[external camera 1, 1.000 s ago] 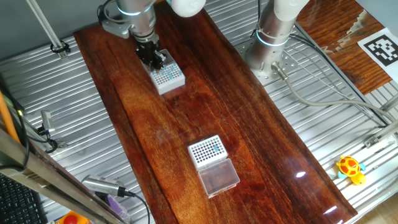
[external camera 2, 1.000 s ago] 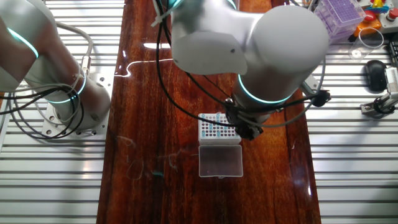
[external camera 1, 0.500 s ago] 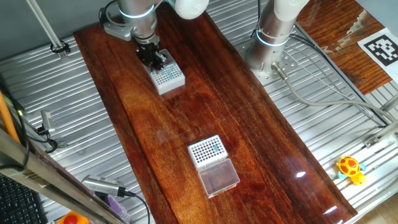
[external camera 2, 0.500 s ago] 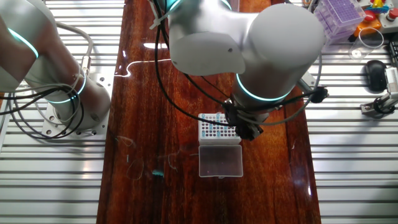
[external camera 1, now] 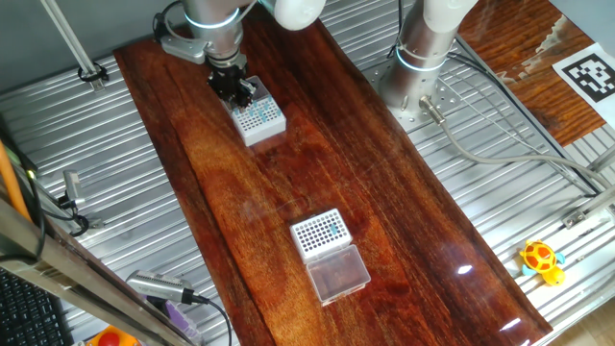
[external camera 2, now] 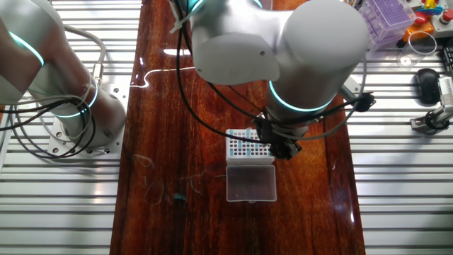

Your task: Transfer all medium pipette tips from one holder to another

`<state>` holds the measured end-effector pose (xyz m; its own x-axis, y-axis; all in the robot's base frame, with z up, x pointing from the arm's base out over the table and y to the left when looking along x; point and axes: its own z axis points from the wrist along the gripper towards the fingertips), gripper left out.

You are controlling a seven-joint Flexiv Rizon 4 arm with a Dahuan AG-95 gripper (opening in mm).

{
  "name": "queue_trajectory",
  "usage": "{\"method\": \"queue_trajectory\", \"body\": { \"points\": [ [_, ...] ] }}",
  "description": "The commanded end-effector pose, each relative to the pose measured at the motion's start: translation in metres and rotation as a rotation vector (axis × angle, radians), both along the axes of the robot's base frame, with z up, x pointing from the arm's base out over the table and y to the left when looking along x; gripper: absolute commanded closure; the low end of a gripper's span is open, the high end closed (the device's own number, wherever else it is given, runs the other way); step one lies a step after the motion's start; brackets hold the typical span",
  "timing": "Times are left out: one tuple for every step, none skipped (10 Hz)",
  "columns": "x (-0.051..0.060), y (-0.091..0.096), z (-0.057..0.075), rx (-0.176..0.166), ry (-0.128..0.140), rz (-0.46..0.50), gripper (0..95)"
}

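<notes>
A white holder (external camera 1: 261, 119) stands at the far end of the wooden board, with a few teal-blue medium pipette tips (external camera 1: 263, 109) in its grid. My gripper (external camera 1: 236, 93) is down at this holder's far corner, its black fingers touching or just above the grid. In the other fixed view the gripper (external camera 2: 281, 149) sits at the right edge of the same holder (external camera 2: 242, 146), whose clear lid (external camera 2: 250, 183) lies open beside it. The fingers are too small and dark to show their state. A second holder (external camera 1: 318, 234) nearer the camera has teal tips (external camera 1: 334, 228) at one side and an open lid (external camera 1: 338, 273).
A second arm's base (external camera 1: 420, 60) stands on the metal bench beside the board, with cables running from it. A yellow toy (external camera 1: 541, 259), a marker tag (external camera 1: 588, 75), a silver camera and a purple rack (external camera 2: 386, 18) lie off the board.
The gripper has shifted only slightly at the far holder's corner. Both holders and lids stay where they were.
</notes>
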<state>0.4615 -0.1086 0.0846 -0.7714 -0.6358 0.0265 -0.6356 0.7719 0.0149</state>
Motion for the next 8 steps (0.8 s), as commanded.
{"method": "queue_trajectory", "body": {
  "points": [
    [0.0013,-0.0004,-0.0026,0.001,-0.004,0.002,76.0],
    [0.0014,-0.0005,-0.0036,0.001,-0.005,0.001,76.0],
    [0.0016,-0.0007,-0.0053,0.000,-0.006,0.002,76.0],
    [0.0017,-0.0008,-0.0066,0.000,-0.006,0.005,95.0],
    [0.0016,-0.0009,-0.0072,0.000,-0.005,0.009,95.0],
    [0.0016,-0.0010,-0.0073,-0.001,-0.007,0.015,95.0],
    [0.0016,-0.0010,-0.0072,-0.004,-0.008,0.021,95.0],
    [0.0015,-0.0011,-0.0065,-0.004,-0.009,0.024,95.0]
  ]
}}
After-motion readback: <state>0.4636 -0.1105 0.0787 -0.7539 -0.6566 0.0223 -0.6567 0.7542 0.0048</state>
